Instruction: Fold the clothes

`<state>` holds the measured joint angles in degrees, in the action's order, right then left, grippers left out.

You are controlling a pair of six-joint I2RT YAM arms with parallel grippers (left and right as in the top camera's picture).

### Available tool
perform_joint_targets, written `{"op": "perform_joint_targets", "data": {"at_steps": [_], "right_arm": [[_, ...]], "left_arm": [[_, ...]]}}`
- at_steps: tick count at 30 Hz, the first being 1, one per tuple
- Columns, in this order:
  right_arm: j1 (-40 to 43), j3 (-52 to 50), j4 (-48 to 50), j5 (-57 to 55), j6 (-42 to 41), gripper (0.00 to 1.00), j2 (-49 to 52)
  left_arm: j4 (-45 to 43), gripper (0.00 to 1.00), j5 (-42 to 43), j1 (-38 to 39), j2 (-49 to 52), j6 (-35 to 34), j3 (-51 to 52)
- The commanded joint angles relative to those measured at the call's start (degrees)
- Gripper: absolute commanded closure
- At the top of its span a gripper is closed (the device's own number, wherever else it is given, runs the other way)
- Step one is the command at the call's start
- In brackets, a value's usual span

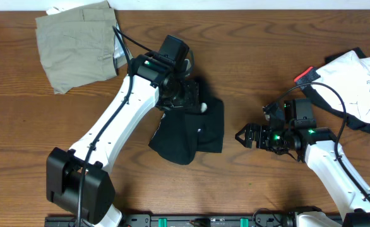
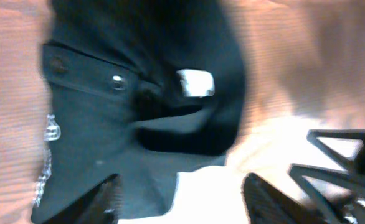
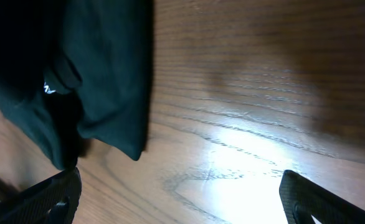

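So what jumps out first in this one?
A crumpled black garment lies in the middle of the table, with the left fingers spread open right over it. The right fingers stand open beside it. A folded khaki piece sits far left, and a white printed top lies at the right edge.

**Three views, one shared patch**

The overhead camera looks straight down at the whole table (image 1: 248,63) from afar. Both wrist cameras sit close above the wood, angled down. All three share the black garment (image 1: 204,140) mid-table.
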<state>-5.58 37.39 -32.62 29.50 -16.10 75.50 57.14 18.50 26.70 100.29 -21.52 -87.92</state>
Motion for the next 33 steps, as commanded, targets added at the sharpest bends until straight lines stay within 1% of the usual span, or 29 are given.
{"op": "perform_joint_targets", "data": {"at_steps": [1, 10, 15, 21, 22, 23, 25, 27, 31, 33], "right_arm": [[-1.0, 0.1, 0.1, 2.5, -0.3, 0.01, 0.2], [-1.8, 0.1, 1.4, 3.7, -1.2, 0.01, 0.2], [-2.4, 0.1, 7.0, 8.3, -4.6, 0.01, 0.2], [-6.7, 0.1, 15.0, 8.7, -11.5, 0.01, 0.2], [-7.8, 0.1, 16.7, 8.7, -13.0, 0.01, 0.2], [-9.3, 0.1, 19.0, 8.7, -14.6, 0.01, 0.2], [-11.4, 0.1, 22.3, 8.0, -16.4, 0.02, 0.2], [-13.5, 0.1, 24.7, 6.0, -19.1, 0.02, 0.4], [-17.9, 0.1, 25.3, 0.2, -25.6, 0.02, 1.9], [-19.8, 0.1, 25.1, -1.5, -28.4, 0.02, 3.3]], "left_arm": [[0.7, 0.31, -4.7, -0.8, -0.1, -0.2, -1.4], [3.5, 0.30, -4.7, -2.8, -0.1, -0.2, -1.4], [6.7, 0.30, -4.7, -4.2, -0.1, -0.2, -1.4], [8.5, 0.31, -4.7, -4.4, -0.1, 0.4, 0.6], [8.4, 0.33, -5.0, -4.5, -0.1, 0.4, 1.4], [8.4, 0.38, -6.1, -4.5, -0.1, 0.4, 2.6], [8.4, 0.41, -8.1, -4.6, -0.1, 0.1, 4.2], [8.4, 0.41, -8.9, -5.2, -0.1, -0.7, 5.5], [8.6, 0.41, -8.1, -8.5, -0.1, -1.7, 6.1], [8.9, 0.41, -5.0, -10.5, -0.1, -1.7, 6.1]]}}
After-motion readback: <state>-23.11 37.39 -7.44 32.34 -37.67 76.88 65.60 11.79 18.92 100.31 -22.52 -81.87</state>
